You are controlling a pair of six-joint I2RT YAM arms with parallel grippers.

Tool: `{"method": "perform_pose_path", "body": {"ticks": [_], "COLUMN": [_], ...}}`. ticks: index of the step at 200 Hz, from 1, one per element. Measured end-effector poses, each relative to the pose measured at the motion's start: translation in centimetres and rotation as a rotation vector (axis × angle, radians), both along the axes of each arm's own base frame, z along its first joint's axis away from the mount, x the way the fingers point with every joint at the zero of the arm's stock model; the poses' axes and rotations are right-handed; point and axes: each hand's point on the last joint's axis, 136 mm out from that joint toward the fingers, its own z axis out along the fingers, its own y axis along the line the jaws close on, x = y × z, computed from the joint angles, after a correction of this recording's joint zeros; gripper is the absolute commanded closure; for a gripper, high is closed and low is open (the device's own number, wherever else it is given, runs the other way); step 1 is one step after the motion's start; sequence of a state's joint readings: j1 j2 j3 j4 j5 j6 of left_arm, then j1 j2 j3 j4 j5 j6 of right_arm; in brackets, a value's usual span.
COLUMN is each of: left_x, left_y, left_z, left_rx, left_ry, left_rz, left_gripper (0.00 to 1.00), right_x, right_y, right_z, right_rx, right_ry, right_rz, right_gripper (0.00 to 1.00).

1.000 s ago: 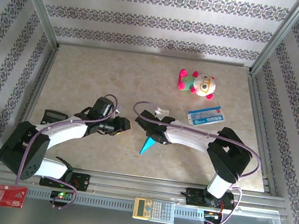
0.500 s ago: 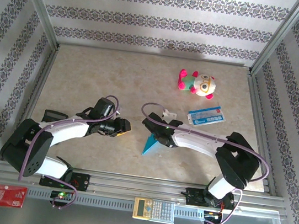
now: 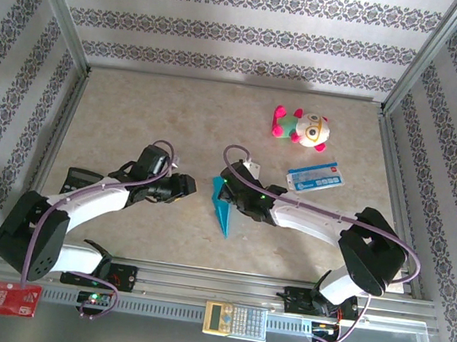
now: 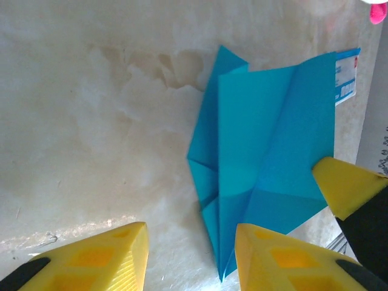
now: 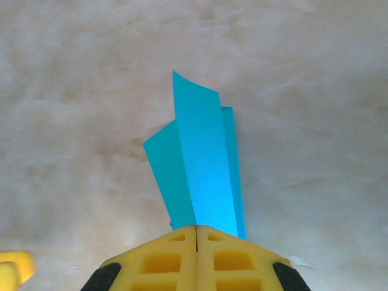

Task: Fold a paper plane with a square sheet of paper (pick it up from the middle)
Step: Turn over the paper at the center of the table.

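The folding is judged complete and the pick-up step is in hand. The plane (image 3: 222, 209) is found as a slim teal dart near the middle of the tabletop (image 3: 134, 115), between the two grippers, its point turned toward the near edge. The right gripper (image 3: 230, 195) is clamped on it: in the right wrist view the jaws are seen pressed together with the plane (image 5: 203, 170) gripped at its folded edge and standing out ahead of the right gripper (image 5: 197, 229). The left gripper (image 3: 193, 187) is held just beside the plane with its jaws apart and nothing between them; in its wrist view the plane (image 4: 267, 157) is seen with its flaps spread ahead of the left gripper (image 4: 189, 235). Whether the plane is clear of the tabletop cannot be told. For the next move, a straight lift is judged to be called for, with the grip kept on the middle so that the folds are not pulled open. Against the frame a second ago, the right gripper's jaws are now closed, the right arm is drawn back further to the right, and the plane is shown more fully, narrower and slightly further from the near edge. The left gripper is hardly moved.
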State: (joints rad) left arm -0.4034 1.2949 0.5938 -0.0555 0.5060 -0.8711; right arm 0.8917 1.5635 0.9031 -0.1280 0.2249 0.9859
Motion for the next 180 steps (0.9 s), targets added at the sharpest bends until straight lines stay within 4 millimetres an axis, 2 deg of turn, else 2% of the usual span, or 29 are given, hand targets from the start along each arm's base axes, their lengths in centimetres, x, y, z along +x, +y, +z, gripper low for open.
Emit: {"method": "perform_pose_path", "body": {"ticks": [19,45,79,106,139,180], "left_x": [0.0,-0.3,-1.0,-0.6,0.3,1.0], "left_y": [0.0,-0.6,-3.2,-5.8,-8.0,-8.1], "left_z": [0.1,-0.1,0.1,0.4,0.0,-1.8], "left_rx": [-0.005,-0.011,-0.016,-0.008,0.051,0.167], "left_ry": [0.006,0.02,0.032,0.033,0.041,0.06], "left_rz": [0.01,0.0,-0.081,-0.144,-0.211,-0.24], "left_gripper": [0.55,0.52,0.49,0.5,0.52,0.62], "right_x": [0.2,0.2,-0.3,-1.2,-1.4,-1.3], "right_y": [0.7,-0.5,-2.3,-2.9,-3.0,-2.8], "right_z": [0.1,-1.6,-4.1,-5.5,-5.7,-5.4], "right_rx": [0.066,0.099,0.116,0.146,0.18,0.209], "right_ry": [-0.009,0.013,0.048,0.068,0.066,0.056], "right_rz": [0.013,0.002,-0.012,-0.019,-0.029,-0.036], "right_gripper": [1.0,1.0,1.0,1.0,1.0,1.0]}}
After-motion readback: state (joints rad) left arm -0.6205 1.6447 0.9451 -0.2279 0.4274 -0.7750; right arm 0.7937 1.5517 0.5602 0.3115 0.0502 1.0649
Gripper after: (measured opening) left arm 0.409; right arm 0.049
